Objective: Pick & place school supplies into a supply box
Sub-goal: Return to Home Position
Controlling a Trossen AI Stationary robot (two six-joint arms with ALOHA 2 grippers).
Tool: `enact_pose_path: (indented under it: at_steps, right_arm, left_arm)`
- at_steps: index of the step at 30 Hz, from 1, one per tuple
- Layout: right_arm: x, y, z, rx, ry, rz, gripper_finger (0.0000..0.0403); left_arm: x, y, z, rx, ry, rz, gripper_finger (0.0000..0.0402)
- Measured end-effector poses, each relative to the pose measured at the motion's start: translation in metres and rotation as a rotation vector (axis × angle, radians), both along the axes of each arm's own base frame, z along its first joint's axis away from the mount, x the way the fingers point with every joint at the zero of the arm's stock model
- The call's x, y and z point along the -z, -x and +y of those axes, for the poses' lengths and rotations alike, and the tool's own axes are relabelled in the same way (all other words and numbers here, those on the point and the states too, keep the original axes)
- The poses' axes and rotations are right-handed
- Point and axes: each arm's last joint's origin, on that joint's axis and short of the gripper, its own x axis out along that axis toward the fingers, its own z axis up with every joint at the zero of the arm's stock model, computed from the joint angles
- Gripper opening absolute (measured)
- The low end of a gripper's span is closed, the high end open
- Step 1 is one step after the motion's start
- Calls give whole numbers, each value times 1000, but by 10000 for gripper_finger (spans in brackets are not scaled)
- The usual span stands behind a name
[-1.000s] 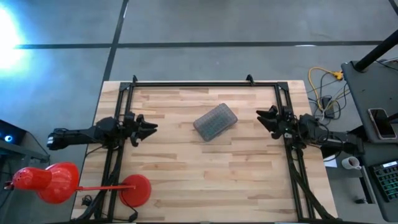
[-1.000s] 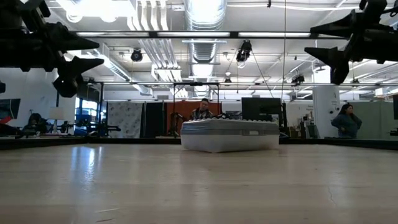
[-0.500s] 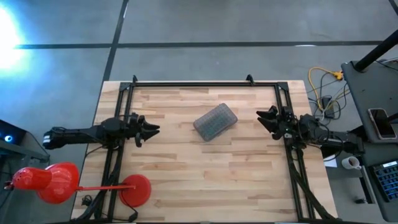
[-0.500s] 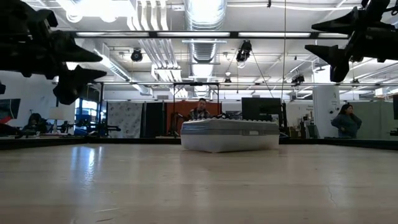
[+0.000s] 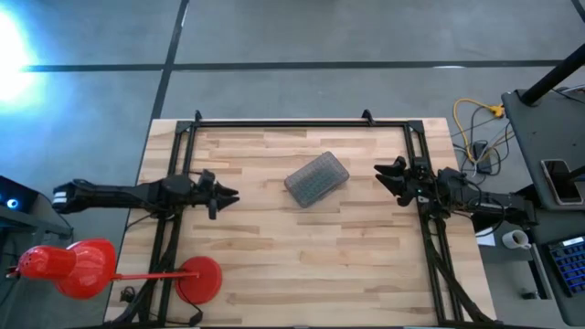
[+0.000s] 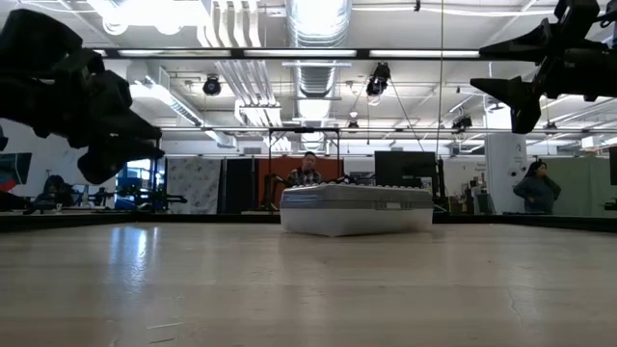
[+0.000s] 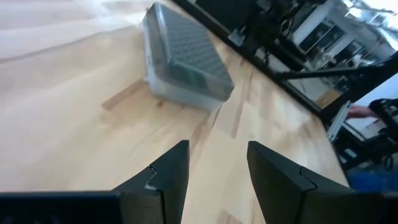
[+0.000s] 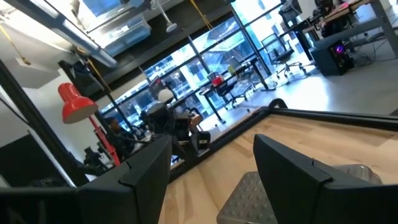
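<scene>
Grey ribbed lid down flat, the supply box sits on the wooden bench between my two grippers, ahead of each and touching neither. I judge it closed and the packing done, since I see no loose pens or scissors. Its long axis runs slantwise across the line joining the grippers, with a short end turned roughly toward each. The right gripper hangs above the bench a little nearer the box than the left gripper. Both have their fingers parted with nothing between them. As I read it, what remains is drawing each arm back from the box, and nothing lies in either path. Black frame rails run behind the grippers, a red lamp stands on the bench beside the left arm, and a person shows in the room beyond.
</scene>
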Motion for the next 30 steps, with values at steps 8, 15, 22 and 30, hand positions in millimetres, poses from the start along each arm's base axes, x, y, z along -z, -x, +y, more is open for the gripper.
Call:
enact_pose_path:
  at_steps: [8,15,22,30]
  right_arm:
    - [0,0,0,0,0,1,219]
    - [0,0,0,0,0,1,219]
    - [0,0,0,0,0,1,219]
    - [0,0,0,0,0,1,219]
  left_arm:
    - [9,-3,0,0,7,96,147]
    - [15,-4,0,0,12,159,147]
    - [19,-5,0,1,15,198,147]
    - [20,-5,0,0,15,204,147]
